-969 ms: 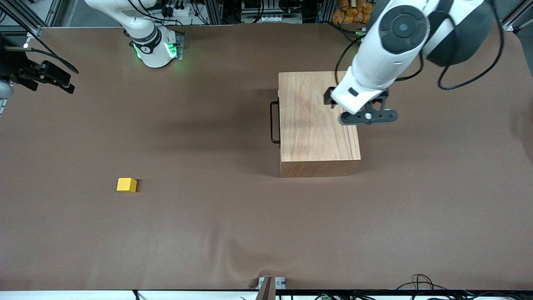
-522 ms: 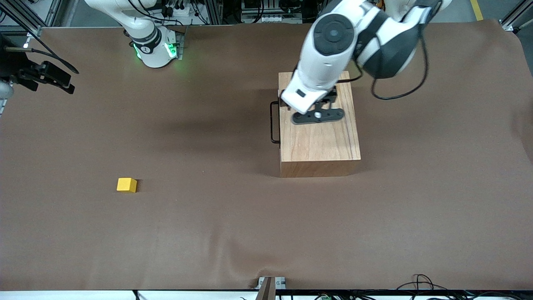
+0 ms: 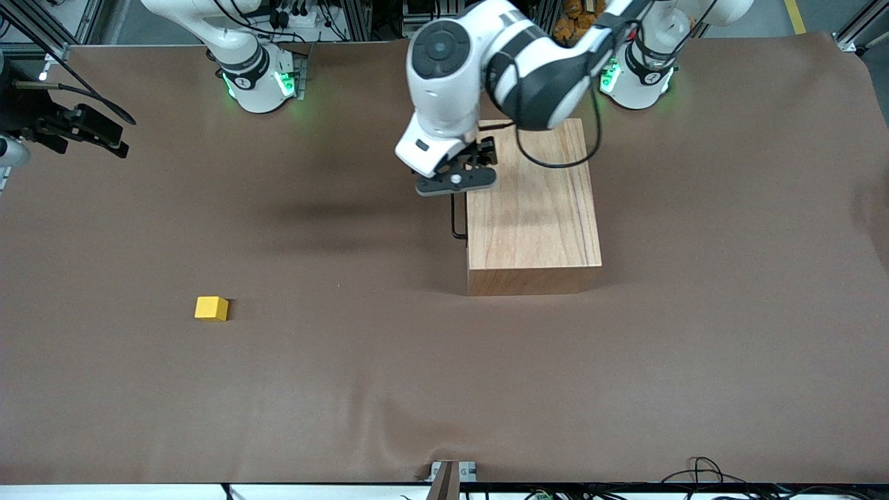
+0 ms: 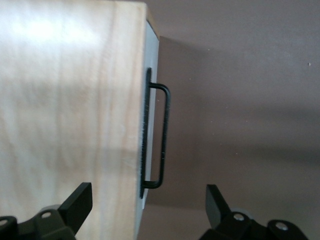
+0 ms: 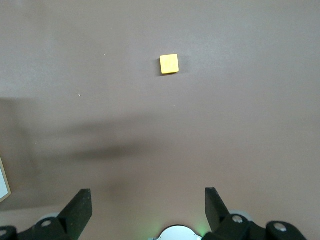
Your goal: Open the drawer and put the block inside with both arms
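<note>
The wooden box (image 3: 531, 208) stands mid-table with its drawer (image 4: 151, 100) shut; the white front and black wire handle (image 4: 165, 135) face the right arm's end. My left gripper (image 3: 456, 182) hangs open over the box's handle edge. In the left wrist view its gripper (image 4: 147, 195) straddles that edge, one finger (image 4: 82, 195) over the box top (image 4: 65, 115), the other over the cloth, touching nothing. The yellow block (image 3: 211, 308) lies on the cloth toward the right arm's end, nearer the front camera. My right gripper (image 5: 147, 200) waits open and empty, high above the block (image 5: 169, 64).
Brown cloth (image 3: 389, 375) covers the whole table. The right arm's green-lit base (image 3: 257, 80) and the left arm's base (image 3: 635, 73) stand at the table's robot edge. A metal clamp (image 3: 451, 474) and loose cables (image 3: 701, 472) sit at the edge nearest the front camera.
My left arm has swung across the box top from the left arm's end to the handle edge. The drawer, block and right arm have not moved.
</note>
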